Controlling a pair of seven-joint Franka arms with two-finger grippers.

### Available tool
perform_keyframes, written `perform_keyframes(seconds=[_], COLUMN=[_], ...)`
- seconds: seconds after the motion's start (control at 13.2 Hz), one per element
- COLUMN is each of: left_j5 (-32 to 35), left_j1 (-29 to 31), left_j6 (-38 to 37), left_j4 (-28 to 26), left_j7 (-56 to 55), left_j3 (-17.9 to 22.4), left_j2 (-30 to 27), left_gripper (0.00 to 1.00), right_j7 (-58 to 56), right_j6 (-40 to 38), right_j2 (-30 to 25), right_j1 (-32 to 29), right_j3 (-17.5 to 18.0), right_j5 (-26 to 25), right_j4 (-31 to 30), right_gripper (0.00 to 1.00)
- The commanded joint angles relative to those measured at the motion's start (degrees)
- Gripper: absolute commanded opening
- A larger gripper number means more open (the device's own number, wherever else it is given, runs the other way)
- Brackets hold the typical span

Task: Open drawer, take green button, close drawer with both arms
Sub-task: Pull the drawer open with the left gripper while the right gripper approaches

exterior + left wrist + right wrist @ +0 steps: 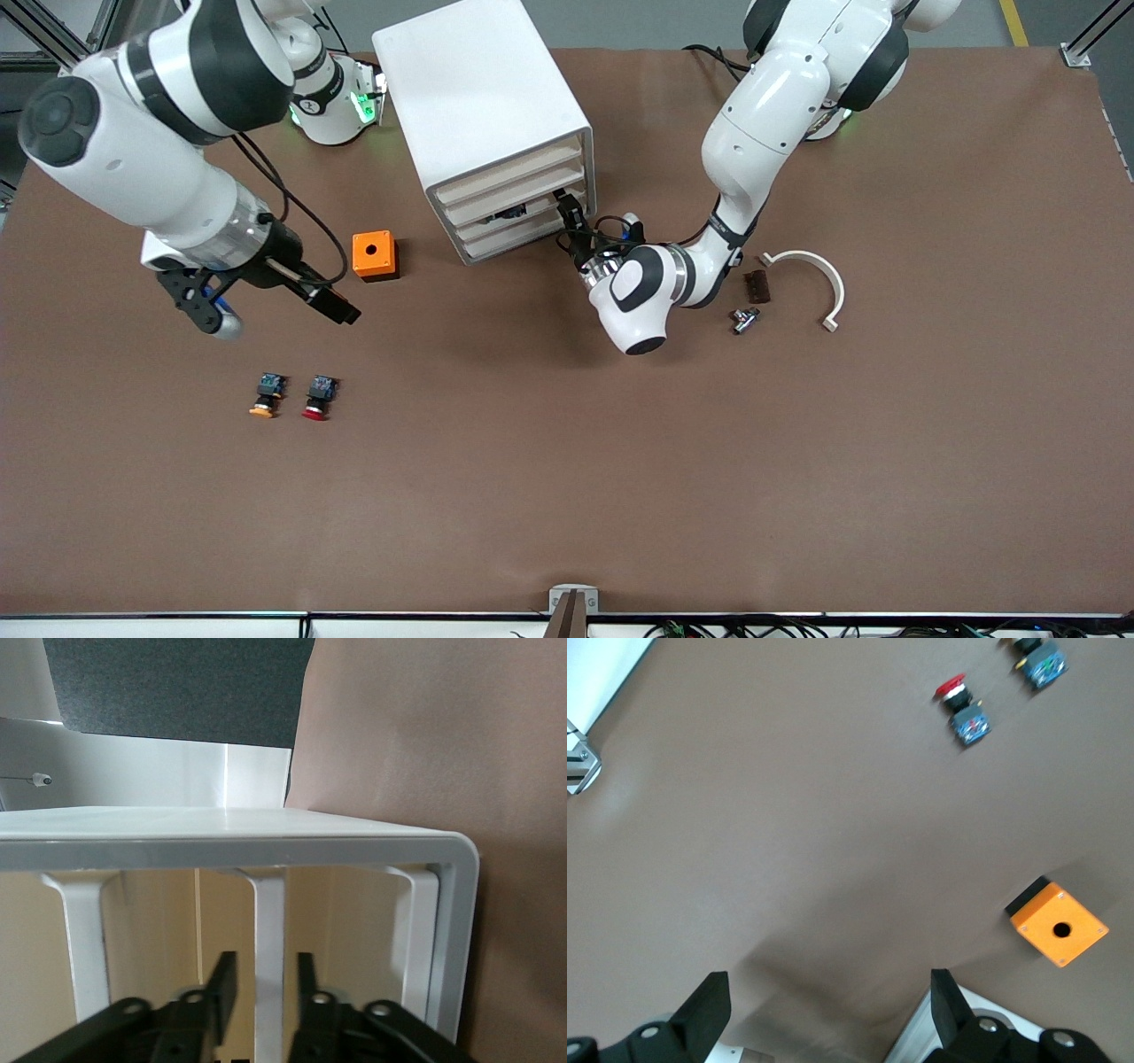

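The left gripper [261, 992], fingers narrowed around a white upright bar on the drawer [516, 215] front of the cabinet [483, 115], should pull straight outward; the button's green top is unseen, and the right gripper [824, 1010] moves wide open, empty, over bare table.

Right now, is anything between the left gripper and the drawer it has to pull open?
Nothing visible. The left gripper is already at the cabinet front, its fingers straddling a white upright handle bar of the drawer front.
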Motion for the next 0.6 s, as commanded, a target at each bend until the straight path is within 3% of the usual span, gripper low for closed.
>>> perform_keyframes(seconds=[0.0,0.53], left_j5=[-1.34,-0.73], left_j1=[-0.04,3.30], left_j6=[-0.56,-0.56], left_j4=[1.78,5.64], left_j7=[0.08,4.20], left_j3=[0.65,2.75], left_j2=[0.79,1.84], left_gripper=[0.00,0.01], right_j7=[3.24,15.45], right_j6=[0.74,5.49], right_j2=[1.93,7.46], right_j1=[1.81,8.58], right_j3=[-0.36,-0.45], right_j5=[1.39,1.21], right_j4=[0.79,2.19], right_gripper=[1.00,1.00])
